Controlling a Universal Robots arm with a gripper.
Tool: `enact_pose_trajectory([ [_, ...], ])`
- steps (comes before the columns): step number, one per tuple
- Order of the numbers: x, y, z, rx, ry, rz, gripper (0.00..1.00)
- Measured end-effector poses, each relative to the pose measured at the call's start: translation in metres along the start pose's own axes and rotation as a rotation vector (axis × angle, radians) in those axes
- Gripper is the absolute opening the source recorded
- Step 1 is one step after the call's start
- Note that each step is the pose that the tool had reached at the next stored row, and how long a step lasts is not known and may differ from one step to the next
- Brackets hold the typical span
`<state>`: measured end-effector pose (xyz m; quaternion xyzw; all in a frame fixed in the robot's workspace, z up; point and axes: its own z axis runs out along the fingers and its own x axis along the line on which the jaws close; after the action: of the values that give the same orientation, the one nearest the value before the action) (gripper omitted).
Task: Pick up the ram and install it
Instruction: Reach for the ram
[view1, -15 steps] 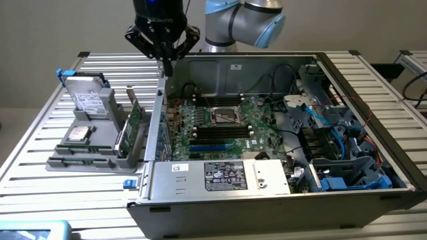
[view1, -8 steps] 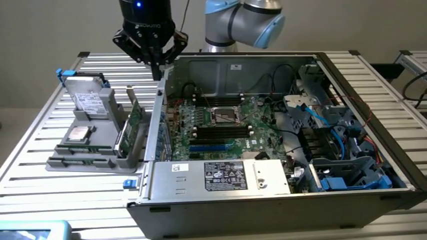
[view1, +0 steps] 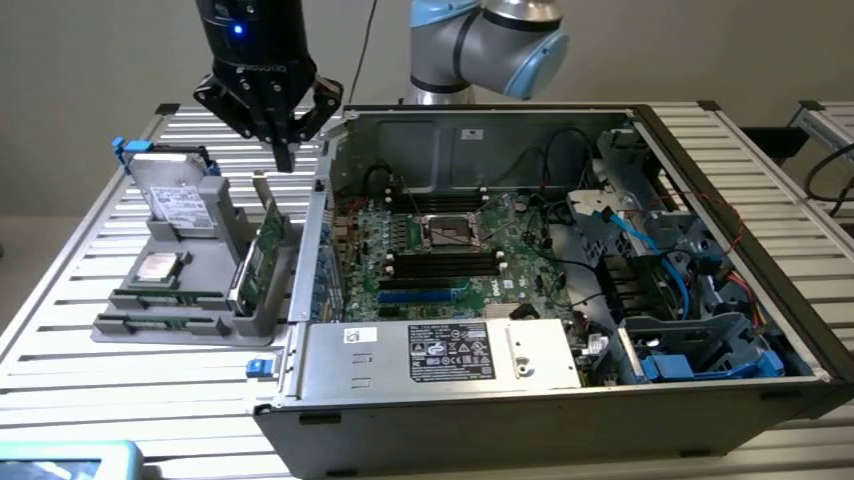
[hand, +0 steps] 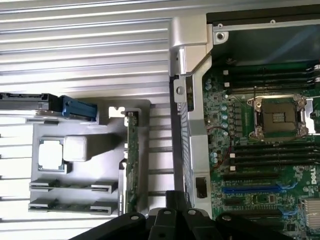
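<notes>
The pincer is fully closed: its two fingers are pressed together, point straight down, and hold nothing. It hangs in the air and touches no part.

Below the pincer lies the narrow gap between the grey holder and the side wall of the open computer case. The case wall is just beside the pincer on the exterior view's right.

On the exterior view's left of the pincer, and lower, the green expansion card stands on edge in the holder. It is the holder's nearest item to the pincer.

Farther to that side the holder carries:
- a hard drive, upright at the holder's far end;
- a processor, lying flat.

The ram sits on edge in a long slot at the holder's near end. It is well apart from the pincer, lower and towards the exterior view's left.

Inside the case, on the exterior view's right of the pincer, the motherboard shows an open processor socket. Black memory slots flank it. A blue slot lies on their near side.

The holder and the case rest on a slatted metal table.
</notes>
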<state>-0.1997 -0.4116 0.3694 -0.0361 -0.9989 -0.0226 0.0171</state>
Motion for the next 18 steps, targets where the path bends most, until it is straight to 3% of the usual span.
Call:
enact_pose_trajectory([
  [9, 0.027, -0.0079, 0.0081, 0.0003, 0.0030, 0.000, 0.11],
  [14, 0.036, -0.0204, 0.0138, 0.0003, 0.0039, 0.000, 0.11],
  [18, 0.044, -0.0267, 0.0200, 0.0007, 0.0085, 0.000, 0.11],
])
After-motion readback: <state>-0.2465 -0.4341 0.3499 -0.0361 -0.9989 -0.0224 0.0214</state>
